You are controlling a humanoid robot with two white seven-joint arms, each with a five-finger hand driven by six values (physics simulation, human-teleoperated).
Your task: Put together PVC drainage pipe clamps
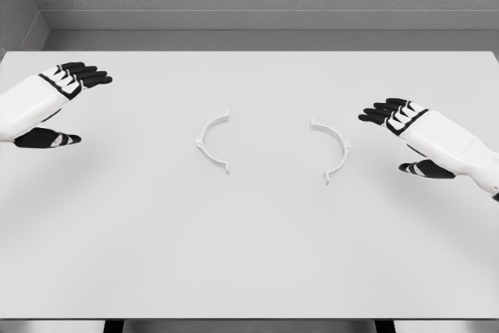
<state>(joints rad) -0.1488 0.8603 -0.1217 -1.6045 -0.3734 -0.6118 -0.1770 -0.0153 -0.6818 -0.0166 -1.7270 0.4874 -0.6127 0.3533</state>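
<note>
Two white half-ring clamp pieces lie flat on the white table [249, 255]. The left clamp half [209, 141] opens toward the right; the right clamp half [337, 150] opens toward the left. A gap separates them. My left hand [70, 103] hovers at the far left, well away from the left half, fingers spread and holding nothing. My right hand [398, 134] hovers just right of the right half, fingers extended, thumb below, holding nothing.
The table's far edge stops short of a grey wall at the back. Its front edge runs along the bottom of the view, with dark legs showing beneath.
</note>
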